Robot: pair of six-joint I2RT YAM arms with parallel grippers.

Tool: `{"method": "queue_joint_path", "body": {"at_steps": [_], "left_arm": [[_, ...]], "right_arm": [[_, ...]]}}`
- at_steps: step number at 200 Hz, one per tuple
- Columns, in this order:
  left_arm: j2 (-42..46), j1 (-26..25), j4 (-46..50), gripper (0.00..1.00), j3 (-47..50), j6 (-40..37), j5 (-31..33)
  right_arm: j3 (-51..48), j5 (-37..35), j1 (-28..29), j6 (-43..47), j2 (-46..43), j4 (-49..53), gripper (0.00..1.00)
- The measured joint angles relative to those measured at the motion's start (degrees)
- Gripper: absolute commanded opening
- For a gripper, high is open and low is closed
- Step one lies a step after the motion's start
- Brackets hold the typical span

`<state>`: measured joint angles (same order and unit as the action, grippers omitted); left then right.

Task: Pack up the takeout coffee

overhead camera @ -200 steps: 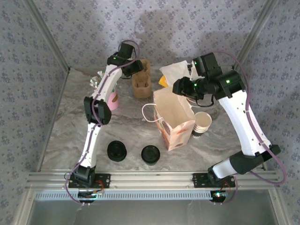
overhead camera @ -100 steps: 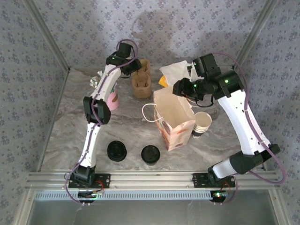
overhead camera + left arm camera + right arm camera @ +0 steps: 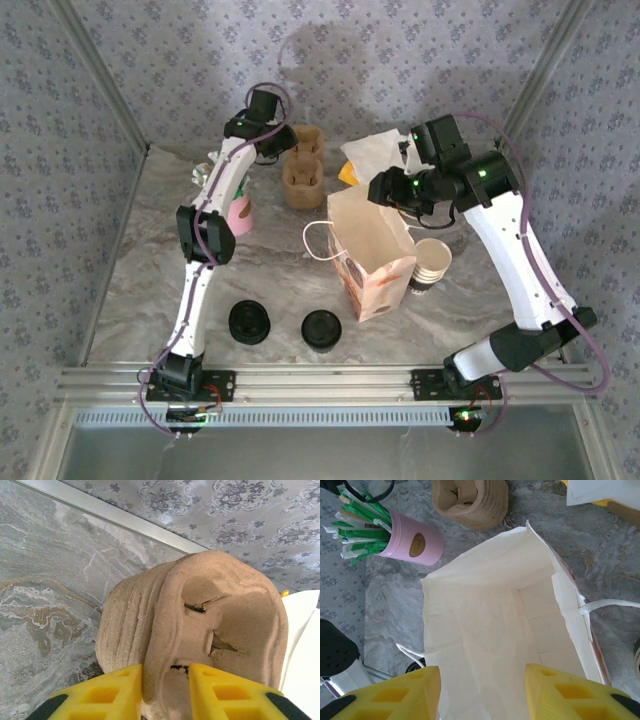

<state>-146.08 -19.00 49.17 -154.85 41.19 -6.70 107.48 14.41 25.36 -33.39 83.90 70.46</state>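
Left gripper [image 3: 165,675] is pinched narrow on the left rim of the cup carrier [image 3: 150,615] at the back of the desk [image 3: 45,580], a yellow finger pressed to each side. The pulp looks soft and cracked there, so I'd squeeze no harder, lift straight up and keep it level. The takeout coffee [image 3: 321,329], which I take to be the right of two black-topped rounds, stands well apart near the front edge, beside the lid stack [image 3: 248,322]. My right gripper [image 3: 482,690] hangs spread and empty over the open bag [image 3: 470,610].
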Motion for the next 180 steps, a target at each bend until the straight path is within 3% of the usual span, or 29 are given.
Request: {"method": "queue_joint_path", "body": {"at_steps": [58,85,119,180], "left_arm": [[0.0,0.0,-0.2,0.23,-0.2,0.0,0.0],[0.0,0.0,-0.2,0.33,-0.2,0.0,0.0],[0.0,0.0,-0.6,0.33,-0.2,0.3,-0.2],[0.0,0.0,-1.3,0.21,-0.2,0.3,-0.2]], "right_arm": [[0.0,0.0,0.0,0.0,0.0,0.0,0.49],[0.0,0.0,0.0,0.0,0.0,0.0,0.49],[0.0,0.0,-0.1,0.0,0.0,0.0,0.49],[0.0,0.0,-0.1,0.0,0.0,0.0,0.49]]}}
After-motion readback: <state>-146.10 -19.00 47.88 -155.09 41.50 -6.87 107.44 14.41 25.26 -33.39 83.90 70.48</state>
